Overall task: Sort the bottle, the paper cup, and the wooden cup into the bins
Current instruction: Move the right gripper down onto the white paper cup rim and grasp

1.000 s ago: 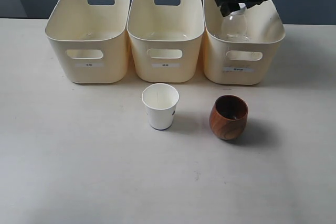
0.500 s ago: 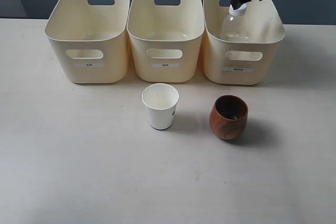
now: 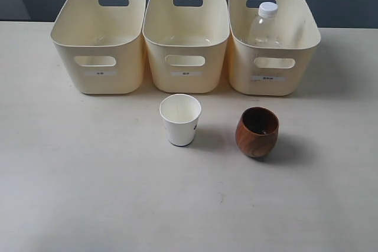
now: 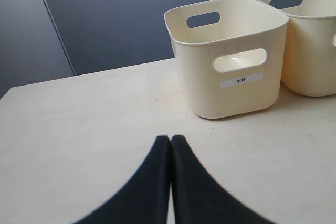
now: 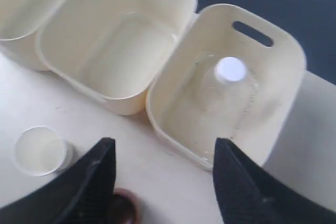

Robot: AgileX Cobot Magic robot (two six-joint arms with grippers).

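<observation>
**Exterior view: bottle (image 3: 264,28) in the right bin (image 3: 269,87), both cups out on the table (image 3: 88,193)**

Three cream bins stand in a row along the far side of the table, side by side and almost touching. The left bin (image 3: 121,78) and the middle bin (image 3: 186,84) each show a pale floor. Every bin has a small white label on its front, under an oval handle cut-out. The right bin holds the bottle, which stands upright toward the back wall with its white cap just below the back rim.

In front of the row, the paper cup (image 3: 180,119) stands mouth up before the middle bin and apart from it. To its right the wooden cup (image 3: 257,132) also stands upright, dark inside, before the right bin. The two cups are near each other but not touching.

In the left wrist view, the left gripper (image 4: 170,139) has its two black fingers pressed together at the tips with nothing between them. It sits low over bare table, with the left bin ahead and well apart.

In the right wrist view, the right gripper (image 5: 164,141) looks down from above the bins. Its fingers are spread wide and grasp nothing. Under the gap lie the right bin's near rim and a strip of table. The bottle's cap shows inside that bin, clear of both fingers. The paper cup and an edge of the wooden cup show beside one finger.
</observation>
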